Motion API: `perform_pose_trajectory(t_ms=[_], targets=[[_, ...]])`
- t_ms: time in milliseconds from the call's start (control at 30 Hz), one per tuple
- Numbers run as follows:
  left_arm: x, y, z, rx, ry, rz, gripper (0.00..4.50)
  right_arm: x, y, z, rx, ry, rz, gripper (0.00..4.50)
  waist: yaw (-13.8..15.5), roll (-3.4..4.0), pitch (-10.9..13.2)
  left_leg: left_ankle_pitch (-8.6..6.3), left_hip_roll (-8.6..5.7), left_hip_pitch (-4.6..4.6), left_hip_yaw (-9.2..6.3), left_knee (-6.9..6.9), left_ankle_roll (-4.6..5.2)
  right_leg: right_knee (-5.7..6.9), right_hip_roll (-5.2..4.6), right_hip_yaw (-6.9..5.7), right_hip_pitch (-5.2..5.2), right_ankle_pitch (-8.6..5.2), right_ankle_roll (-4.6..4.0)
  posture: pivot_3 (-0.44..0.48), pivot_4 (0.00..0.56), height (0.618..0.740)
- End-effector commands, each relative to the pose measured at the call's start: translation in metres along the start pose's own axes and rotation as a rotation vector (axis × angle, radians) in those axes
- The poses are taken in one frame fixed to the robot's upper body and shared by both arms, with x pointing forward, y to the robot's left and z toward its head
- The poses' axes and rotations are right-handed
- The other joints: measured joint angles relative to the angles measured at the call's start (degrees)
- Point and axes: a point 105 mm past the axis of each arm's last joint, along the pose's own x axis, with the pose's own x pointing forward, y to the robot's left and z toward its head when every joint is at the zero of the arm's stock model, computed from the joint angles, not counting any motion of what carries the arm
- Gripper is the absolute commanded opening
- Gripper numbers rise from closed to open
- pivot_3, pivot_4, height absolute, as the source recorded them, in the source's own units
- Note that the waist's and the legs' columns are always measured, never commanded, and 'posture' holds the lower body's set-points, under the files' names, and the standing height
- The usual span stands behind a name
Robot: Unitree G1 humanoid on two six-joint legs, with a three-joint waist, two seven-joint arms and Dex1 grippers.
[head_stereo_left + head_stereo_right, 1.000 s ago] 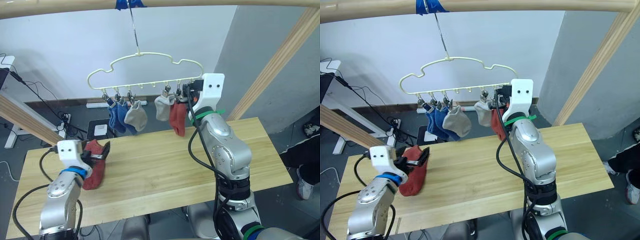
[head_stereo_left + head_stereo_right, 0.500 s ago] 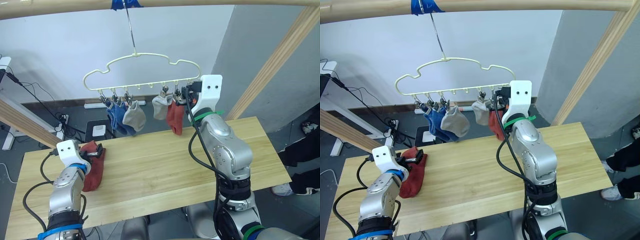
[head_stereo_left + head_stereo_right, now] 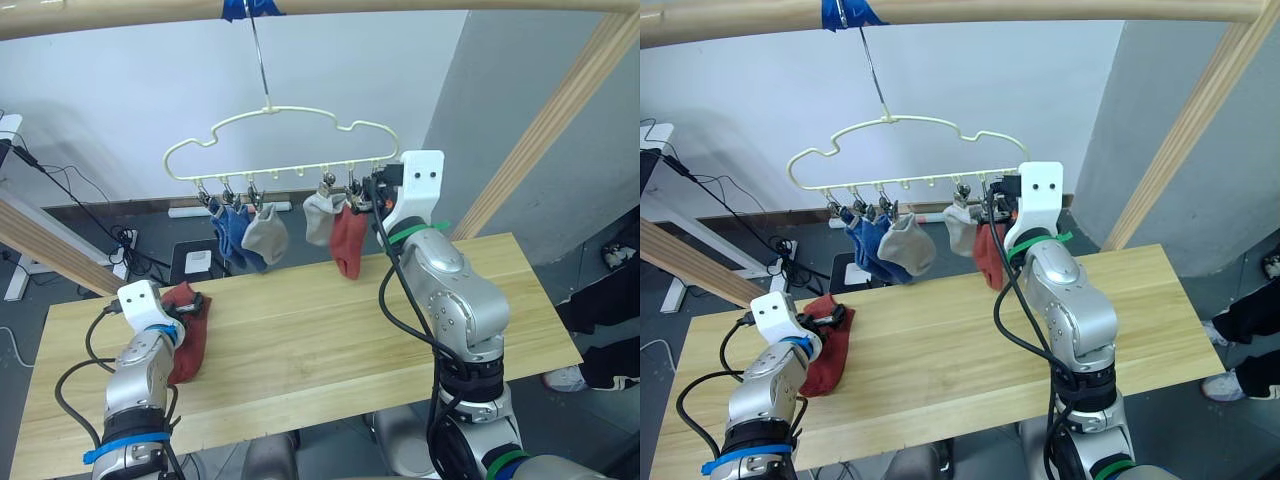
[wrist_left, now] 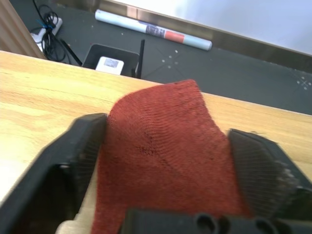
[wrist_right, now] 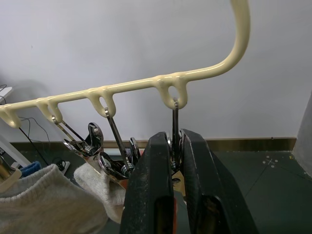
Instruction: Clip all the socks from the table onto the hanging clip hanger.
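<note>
Right wrist cam shows my right gripper (image 5: 170, 195) pinching the end clip (image 5: 174, 146) on the clip hanger (image 3: 270, 135); left gripper (image 4: 165, 161) spread around a rust-red sock (image 4: 165, 146), lower left of the head view.

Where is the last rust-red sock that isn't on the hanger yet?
The rust-red sock lies on the table near its left end, between the open fingers of the left gripper, below the clip hanger.

bright even light; wrist views blur up close.
</note>
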Motion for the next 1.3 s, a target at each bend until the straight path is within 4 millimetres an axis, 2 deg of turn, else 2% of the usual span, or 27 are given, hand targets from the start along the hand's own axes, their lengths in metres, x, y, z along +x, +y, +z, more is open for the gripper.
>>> perform_pose_trajectory(t_ms=[33, 233, 300, 367, 400, 467, 500, 700, 800, 867, 933, 1100, 1300], targets=[[-0.006, 0.008, -0.015, 0.036, 0.064, 0.026, 3.06, -0.005, 0.010, 0.017, 0.009, -0.069, 0.035, 0.00, -0.15, 0.00, 0.00, 0.00, 0.01, 0.00, 0.01, 0.00, 0.00, 0.00, 0.00, 0.00, 0.00, 0.00, 0.00, -0.269, 0.286, 0.735], [-0.010, 0.009, -0.021, 0.035, 0.080, 0.023, 1.53, -0.005, 0.011, 0.017, 0.011, -0.070, 0.037, 0.00, -0.23, 0.00, 0.00, 0.00, 0.01, 0.01, 0.02, -0.01, 0.00, -0.01, 0.00, 0.02, 0.00, 0.00, 0.00, -0.268, 0.287, 0.735], [-0.012, -0.003, -0.018, 0.043, 0.053, -0.049, 1.02, -0.005, 0.011, 0.017, 0.011, -0.071, 0.036, 0.00, -0.24, 0.01, 0.00, 0.00, 0.01, 0.02, 0.02, -0.01, 0.00, -0.02, 0.00, 0.02, 0.00, 0.00, 0.00, -0.270, 0.288, 0.735], [-0.019, -0.040, -0.004, 0.083, -0.033, -0.262, 0.56, -0.005, 0.010, 0.018, 0.011, -0.073, 0.034, 0.00, -0.23, 0.04, 0.02, 0.00, 0.01, 0.01, 0.04, -0.02, 0.00, -0.03, 0.00, 0.03, 0.00, -0.01, 0.01, -0.273, 0.291, 0.735], [-0.021, -0.050, 0.000, 0.094, -0.054, -0.317, 0.35, -0.005, 0.010, 0.018, 0.011, -0.073, 0.034, 0.00, -0.19, 0.08, 0.05, 0.00, 0.01, 0.01, 0.05, -0.04, 0.00, -0.06, 0.00, 0.04, -0.01, -0.01, 0.01, -0.273, 0.291, 0.735], [-0.045, -0.111, 0.019, 0.190, -0.161, -0.645, 0.19, -0.005, 0.009, 0.020, 0.008, -0.078, 0.031, 0.00, 0.25, 0.07, 0.06, 0.00, 0.01, -0.04, 0.03, -0.05, -0.01, -0.08, -0.02, 0.02, -0.01, -0.01, 0.01, -0.277, 0.292, 0.735], [-0.059, -0.136, 0.025, 0.218, -0.195, -0.783, 0.03, -0.005, 0.008, 0.020, 0.005, -0.080, 0.030, 0.00, 0.45, 0.09, 0.07, 0.00, 0.01, -0.09, 0.00, -0.05, -0.01, -0.12, -0.02, -0.01, -0.03, -0.01, 0.01, -0.277, 0.292, 0.735], [-0.122, -0.216, 0.043, 0.227, -0.236, -1.252, 0.00, -0.007, 0.006, 0.021, -0.003, -0.082, 0.018, 0.00, -0.06, 0.11, 0.08, 0.00, -0.01, -0.09, 0.10, -0.09, -0.02, -0.18, -0.08, 0.07, -0.02, -0.02, 0.03, -0.298, 0.288, 0.735], [-0.140, -0.236, 0.046, 0.205, -0.231, -1.360, 0.00, -0.008, 0.005, 0.021, -0.005, -0.082, 0.016, 0.00, -0.67, 0.11, 0.08, -0.01, 0.03, -0.07, 0.09, -0.16, -0.01, -0.18, 0.05, 0.07, -0.03, -0.03, 0.03, -0.304, 0.286, 0.735], [-0.145, -0.242, 0.047, 0.200, -0.230, -1.387, 0.00, -0.008, 0.006, 0.022, -0.005, -0.082, 0.016, 0.00, -1.13, 0.11, 0.08, -0.01, 0.03, -0.07, 0.06, -0.17, 0.00, -0.17, 0.08, 0.06, -0.03, -0.04, 0.04, -0.304, 0.286, 0.735], [-0.142, -0.252, 0.052, 0.175, -0.252, -1.367, 0.00, -0.008, 0.005, 0.022, -0.006, -0.083, 0.016, 0.00, -1.25, 0.11, 0.08, -0.01, 0.02, -0.06, 0.06, -0.15, 0.00, -0.17, 0.09, 0.08, -0.03, -0.08, 0.10, -0.304, 0.286, 0.735], [-0.114, -0.275, 0.073, 0.082, -0.362, -1.205, 0.00, -0.008, 0.006, 0.023, -0.010, -0.087, 0.016, 0.00, -1.14, 0.12, 0.08, 0.01, -0.05, -0.09, 0.09, -0.01, 0.01, -0.30, 0.07, 0.11, 0.08, -0.16, 0.35, -0.310, 0.281, 0.735], [-0.102, -0.293, 0.087, 0.015, -0.446, -1.120, 0.00, -0.009, 0.006, 0.024, -0.011, -0.088, 0.017, 0.00, -1.24, 0.12, 0.08, 0.00, -0.04, -0.09, 0.08, -0.13, 0.01, -0.30, 0.07, 0.10, 0.03, -0.03, 0.16, -0.312, 0.279, 0.735]])
